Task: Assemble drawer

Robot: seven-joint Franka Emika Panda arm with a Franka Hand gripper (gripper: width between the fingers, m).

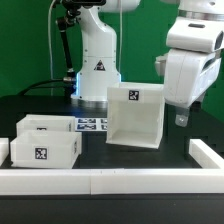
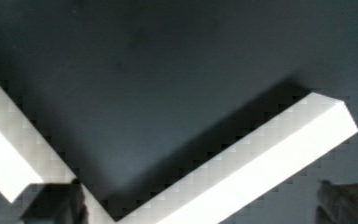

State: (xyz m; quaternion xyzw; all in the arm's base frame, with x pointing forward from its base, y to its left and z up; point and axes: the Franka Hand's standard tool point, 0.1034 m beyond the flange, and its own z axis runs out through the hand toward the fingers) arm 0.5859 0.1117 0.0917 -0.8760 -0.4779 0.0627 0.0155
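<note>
Hovering beside the tagged hollow shell (image 1: 135, 118), the jaws gape wide, holding nothing.

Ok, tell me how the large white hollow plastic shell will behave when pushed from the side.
The large white hollow plastic shell probably stays stiff: its walls look flat and straight. Thin-walled and empty, it seems light for its size, so it likely slides on the black table. Pushed near the top, it might tip, being fairly tall.

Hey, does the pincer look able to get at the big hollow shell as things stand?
Probably yes. The open pincer hangs just off the side of the shell at the exterior view's right, with nothing visible between them.
</note>
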